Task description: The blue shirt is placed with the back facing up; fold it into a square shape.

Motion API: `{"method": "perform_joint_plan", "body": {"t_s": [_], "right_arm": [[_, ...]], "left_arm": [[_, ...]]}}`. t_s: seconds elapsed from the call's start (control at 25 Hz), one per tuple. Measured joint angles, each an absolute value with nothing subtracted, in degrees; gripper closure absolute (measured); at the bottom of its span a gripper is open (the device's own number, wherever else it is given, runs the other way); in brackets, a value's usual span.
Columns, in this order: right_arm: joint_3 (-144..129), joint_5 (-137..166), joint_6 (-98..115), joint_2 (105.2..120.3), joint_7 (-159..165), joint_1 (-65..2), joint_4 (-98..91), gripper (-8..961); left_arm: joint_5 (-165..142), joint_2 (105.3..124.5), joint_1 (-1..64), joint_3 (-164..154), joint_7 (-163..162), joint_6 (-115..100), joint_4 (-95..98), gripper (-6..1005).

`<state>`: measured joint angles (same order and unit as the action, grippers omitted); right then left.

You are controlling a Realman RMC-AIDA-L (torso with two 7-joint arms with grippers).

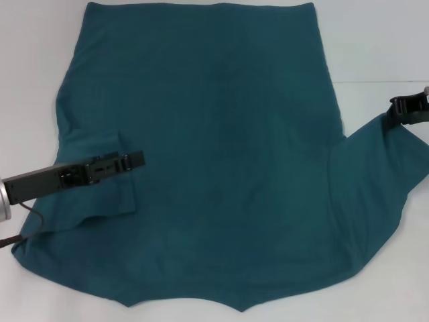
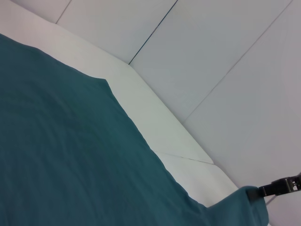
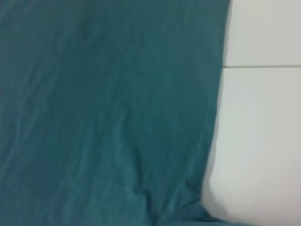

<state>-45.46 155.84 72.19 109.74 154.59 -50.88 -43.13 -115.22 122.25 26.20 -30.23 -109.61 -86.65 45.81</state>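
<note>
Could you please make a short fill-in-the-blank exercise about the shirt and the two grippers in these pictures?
1. The blue shirt lies spread on a ____ table.
2. The right gripper is at the shirt's right ____.
3. The left gripper is over the sleeve that is folded ____ the shirt's body.

Missing words: white; sleeve; onto

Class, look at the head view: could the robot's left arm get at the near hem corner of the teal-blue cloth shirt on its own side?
Probably yes. The left gripper sits over the teal-blue cloth shirt, and nothing lies between it and that corner.
</note>
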Motion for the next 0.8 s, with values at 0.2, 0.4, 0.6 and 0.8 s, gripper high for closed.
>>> {"method": "perform_joint_plan", "body": {"t_s": [0.2,0.4,0.6,0.8], "right_arm": [[-45.81,155.59,72.54,110.16,154.37,-51.94,-42.38,876],[-47.30,155.43,73.55,110.68,154.05,-53.76,-39.67,872],[-48.48,155.23,73.85,112.54,153.47,-55.79,-39.23,868],[-49.17,155.15,74.44,113.71,153.29,-58.32,-39.06,863]], "left_arm": [[-115.22,122.26,26.11,-30.24,-109.87,-86.45,45.91,91],[-115.22,122.26,26.10,-30.24,-109.94,-85.50,45.96,91],[-115.22,122.22,26.30,-30.23,-109.95,-84.64,45.95,92],[-115.22,122.18,26.37,-30.24,-109.96,-84.07,45.90,92]]}}
